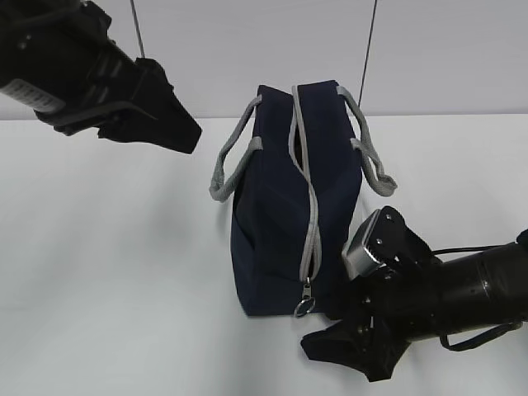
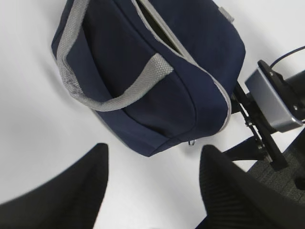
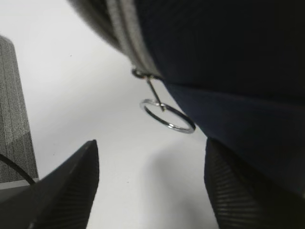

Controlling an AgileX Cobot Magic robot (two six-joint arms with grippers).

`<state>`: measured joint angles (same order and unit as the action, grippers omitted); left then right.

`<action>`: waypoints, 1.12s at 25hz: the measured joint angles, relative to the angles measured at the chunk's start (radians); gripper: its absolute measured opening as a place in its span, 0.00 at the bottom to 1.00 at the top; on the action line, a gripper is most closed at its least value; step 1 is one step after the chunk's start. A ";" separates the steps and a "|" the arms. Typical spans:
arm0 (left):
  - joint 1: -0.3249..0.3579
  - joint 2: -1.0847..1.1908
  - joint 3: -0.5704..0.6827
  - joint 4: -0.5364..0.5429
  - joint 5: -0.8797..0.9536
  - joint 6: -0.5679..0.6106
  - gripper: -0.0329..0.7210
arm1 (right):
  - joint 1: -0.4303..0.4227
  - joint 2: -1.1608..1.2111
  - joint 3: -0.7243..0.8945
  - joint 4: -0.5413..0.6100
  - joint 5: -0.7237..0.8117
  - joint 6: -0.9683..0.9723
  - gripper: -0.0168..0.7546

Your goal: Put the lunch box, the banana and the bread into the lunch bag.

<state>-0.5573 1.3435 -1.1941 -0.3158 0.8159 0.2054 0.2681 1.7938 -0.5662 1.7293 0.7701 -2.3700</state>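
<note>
Two grippers are seen spread open and empty: the right gripper point(image 3: 150, 183) is held just beside the lunch bag's point(image 1: 289, 206) ring pull point(image 3: 167, 116), the left gripper point(image 2: 152, 186) hangs above.

both arms are matte black. the left hand point(image 1: 177, 128) ends in broad, tapered black fingers point(image 2: 66, 191) with a fine ribbed texture. the right hand point(image 1: 346, 351) carries a silver-grey camera block point(image 1: 363, 247) on a black bracket dotted with small screws, with thin black cables point(image 1: 470, 338) looping beside its cylindrical wrist.
</note>
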 joint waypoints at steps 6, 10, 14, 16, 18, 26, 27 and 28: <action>0.000 0.000 0.000 0.000 0.020 0.000 0.61 | 0.000 0.058 -0.027 0.028 0.037 -0.024 0.69; 0.000 0.000 0.000 0.001 0.021 0.000 0.61 | 0.000 0.079 -0.034 0.042 0.075 -0.039 0.69; 0.000 0.000 0.000 0.005 0.021 0.000 0.61 | 0.000 0.082 -0.036 0.067 0.112 -0.049 0.69; 0.000 0.000 0.000 0.006 0.021 0.000 0.61 | 0.000 0.082 -0.036 0.074 0.117 -0.063 0.69; 0.000 0.000 0.000 0.007 0.021 0.000 0.61 | 0.000 0.082 -0.036 0.077 0.117 -0.066 0.69; 0.000 0.000 0.000 0.008 0.021 0.000 0.61 | 0.000 0.082 -0.036 0.079 0.119 -0.071 0.69; 0.000 0.000 0.000 0.008 0.021 0.000 0.61 | 0.000 0.082 -0.036 0.079 0.113 -0.064 0.69; 0.000 0.000 0.000 0.008 0.021 0.000 0.61 | 0.000 0.082 -0.036 0.079 0.106 -0.063 0.69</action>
<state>-0.5573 1.3435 -1.1941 -0.3076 0.8374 0.2054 0.2681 1.8762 -0.6021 1.8086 0.8757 -2.4330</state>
